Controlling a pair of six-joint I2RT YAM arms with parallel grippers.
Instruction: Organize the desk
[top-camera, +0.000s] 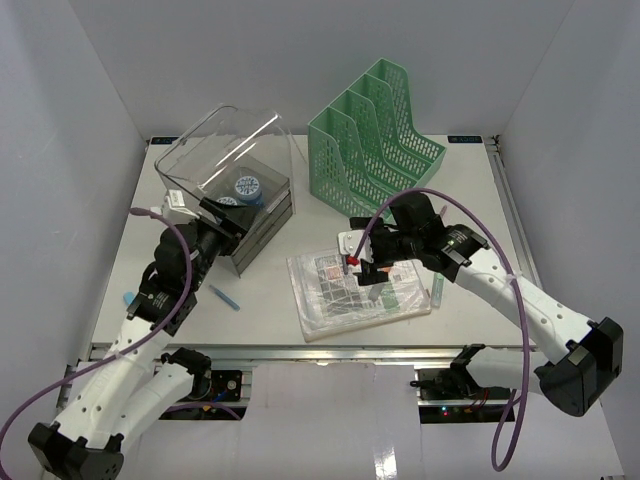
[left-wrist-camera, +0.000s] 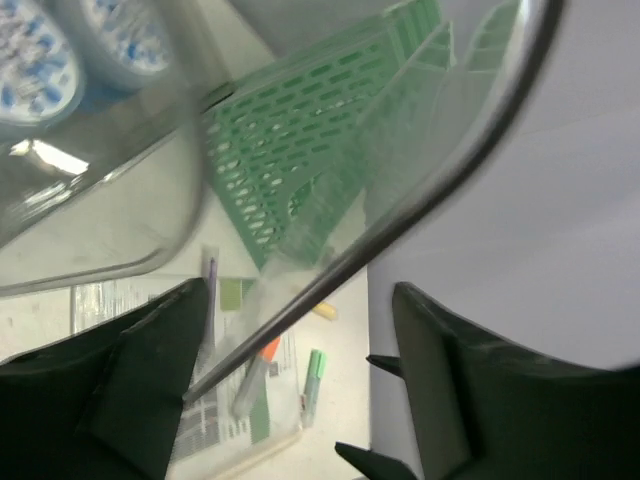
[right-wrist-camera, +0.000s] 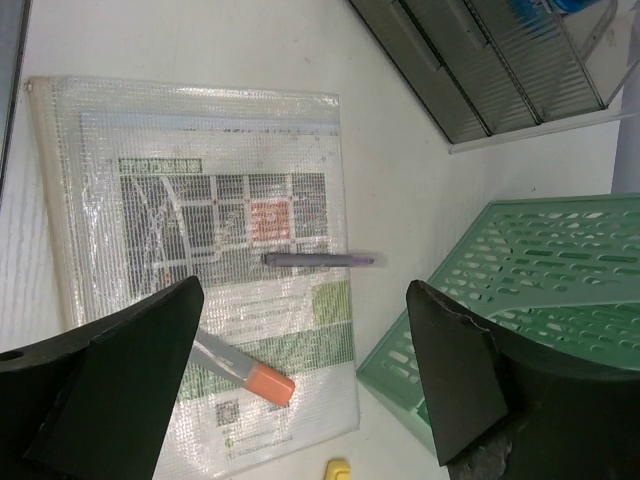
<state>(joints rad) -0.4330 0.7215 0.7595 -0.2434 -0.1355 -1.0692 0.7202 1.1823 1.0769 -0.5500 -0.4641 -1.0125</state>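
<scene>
White desk (top-camera: 460, 190): left tool (left-wrist-camera: 300, 290) and right tool (right-wrist-camera: 305, 290) gape; clear lid (top-camera: 230, 135) blurs the left view.

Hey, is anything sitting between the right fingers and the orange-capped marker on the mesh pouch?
Nothing visible does. The right fingers hang open above the mesh pouch, and in the wrist view the orange-capped marker lies uncovered on it, between them. A purple pen lies further up the pouch, clear of the marker.
</scene>
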